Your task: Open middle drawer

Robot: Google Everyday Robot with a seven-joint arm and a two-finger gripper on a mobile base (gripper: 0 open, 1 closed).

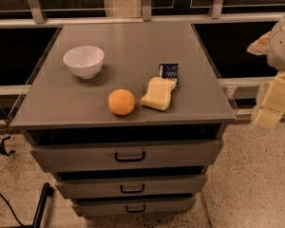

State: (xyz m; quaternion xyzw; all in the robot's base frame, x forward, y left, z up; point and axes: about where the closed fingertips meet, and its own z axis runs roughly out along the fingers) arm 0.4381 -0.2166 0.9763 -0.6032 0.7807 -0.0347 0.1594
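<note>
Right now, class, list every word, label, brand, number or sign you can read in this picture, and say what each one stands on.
Nothing here reads clearly.
The dark packet on the cabinet top: pale print, too blurred to read.
The white bowl, orange and yellow block: no markings.
The middle drawer: no label on its front.
The gripper, at the right edge beside the cabinet and apart from it: no lettering.

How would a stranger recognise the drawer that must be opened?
Find the grey cabinet with three drawers; the gripper hangs right of it. The middle drawer is the second flat grey front, between the wider top drawer and the narrower lowest drawer.
</note>
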